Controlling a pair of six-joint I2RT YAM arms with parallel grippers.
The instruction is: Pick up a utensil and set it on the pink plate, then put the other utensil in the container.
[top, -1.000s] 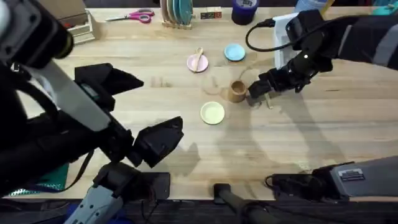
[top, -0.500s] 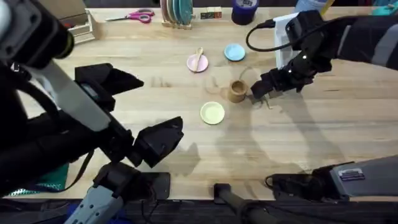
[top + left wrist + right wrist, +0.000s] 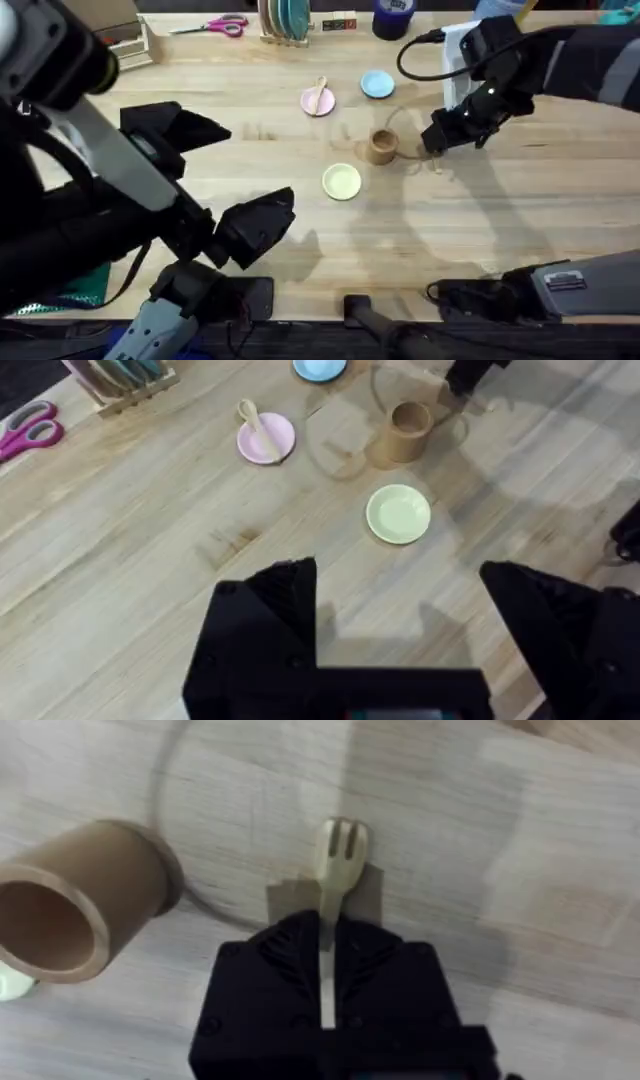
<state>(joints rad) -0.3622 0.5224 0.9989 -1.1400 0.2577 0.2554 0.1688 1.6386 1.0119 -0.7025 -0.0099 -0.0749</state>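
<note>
On the pale wooden worktop [image 3: 520, 210], the second half of the job appears to be getting under way. The left arm is waiting at the near left, its end effector [image 3: 400, 630] standing open and empty, well apart from the action, presumably to leave the right arm room. The right arm is reaching in from the far right, its end effector [image 3: 330, 985] closing on the handle of the wooden fork [image 3: 335, 870], tines pointing forward; whether the fork is already lifting clear of the worktop is hard to judge from these angles. Just to its left, the tan container [image 3: 381, 146] is standing upright with its mouth open, close enough that only a short carry and a tip should be needed. Beyond it, toward the far side, the pink plate [image 3: 308, 101] is already carrying the wooden spoon [image 3: 320, 92], so the first placement looks done. A blue plate [image 3: 377, 84] and a yellow plate [image 3: 342, 181] are sitting unused on either side.
</note>
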